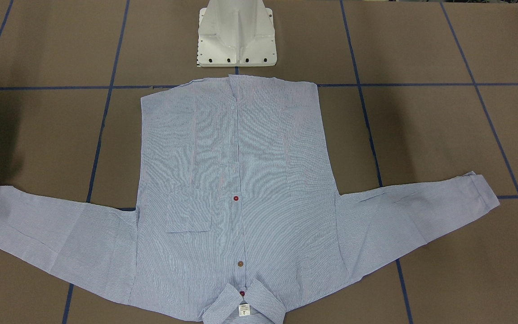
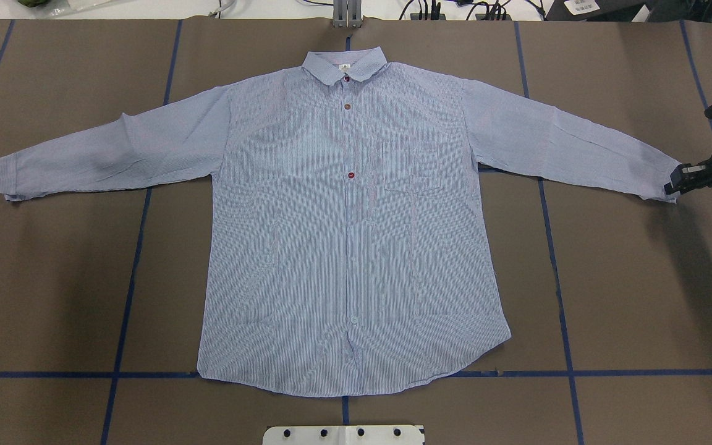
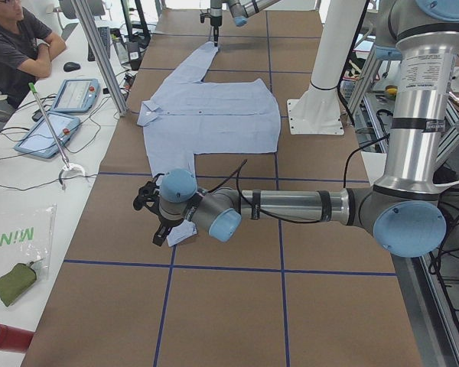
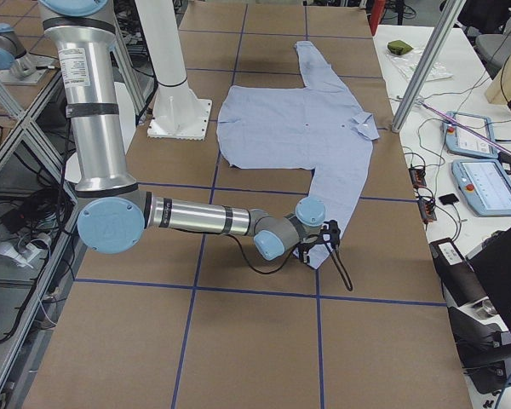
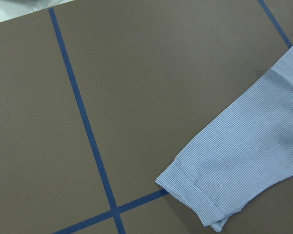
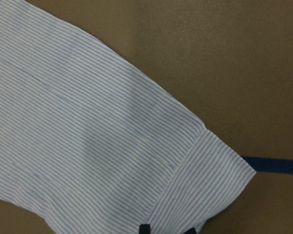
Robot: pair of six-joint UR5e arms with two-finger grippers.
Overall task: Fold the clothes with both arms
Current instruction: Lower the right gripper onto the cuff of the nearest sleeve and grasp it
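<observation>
"Shirt (image 2: 343, 247) first: where does it lie?"

"Spread flat, front up and buttoned, in the middle of the brown table (image 2: 628, 296), across the blue tape lines (image 2: 139, 259). The collar (image 2: 345, 63) is on the far side from the robot and the hem is near the white base (image 1: 236, 36). One sleeve reaches out to the left, the other to the right."

"Pocket?"

"The chest pocket (image 2: 411, 165) faces up, right of the button row as seen from behind the robot. Three dark red or brown buttons (image 2: 351, 175) show down the front."

"Right gripper (image 2: 672, 182)?"

"Low at the end of the right sleeve, at the right cuff (image 6: 205, 185). Its wrist camera shows two black fingertips (image 6: 144, 228) set apart, with striped cloth lying flat between them. It has hold of nothing that I can see. Whether the tips touch the cloth I cannot tell."

"And the left gripper (image 3: 159, 233)?"

"It shows only from the table's left end, on the near arm, which stretches out level above the table by the left cuff (image 5: 190, 190). How far its fingers stand apart I cannot tell. Its own camera looks down on that cuff, which lies flat just beside a tape crossing."

"Anyone about?"

"A person (image 3: 15, 42) sits at the side bench, near two tablets (image 3: 76, 95)."
</observation>
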